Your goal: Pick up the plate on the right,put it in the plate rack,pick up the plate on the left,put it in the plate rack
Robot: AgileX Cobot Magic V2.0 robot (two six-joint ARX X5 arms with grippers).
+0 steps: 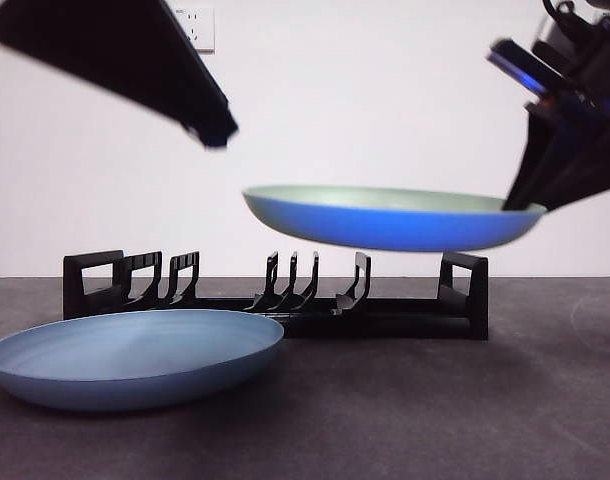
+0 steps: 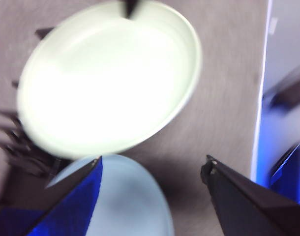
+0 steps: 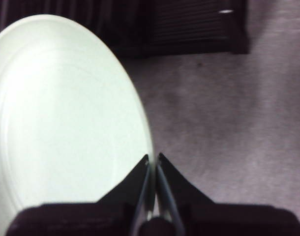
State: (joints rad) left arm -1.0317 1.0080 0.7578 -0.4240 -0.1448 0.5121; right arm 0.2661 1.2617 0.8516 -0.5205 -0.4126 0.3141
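Observation:
A plate (image 1: 385, 218) with a blue underside and pale green inside hangs level in the air above the black plate rack (image 1: 285, 295). My right gripper (image 1: 533, 205) is shut on its right rim; the right wrist view shows the jaws (image 3: 153, 162) pinching the edge of the pale plate (image 3: 61, 123). A second, light blue plate (image 1: 135, 355) lies on the table at the front left, before the rack. My left gripper (image 2: 152, 164) hovers open above both plates, holding nothing; in the front view it is the dark arm (image 1: 210, 125) at upper left.
The rack's upright prongs (image 1: 290, 280) and square end handles (image 1: 465, 285) stand behind the light blue plate. A dark grey tabletop (image 1: 435, 410) stretches to the right front. A white wall with a socket (image 1: 197, 28) is behind.

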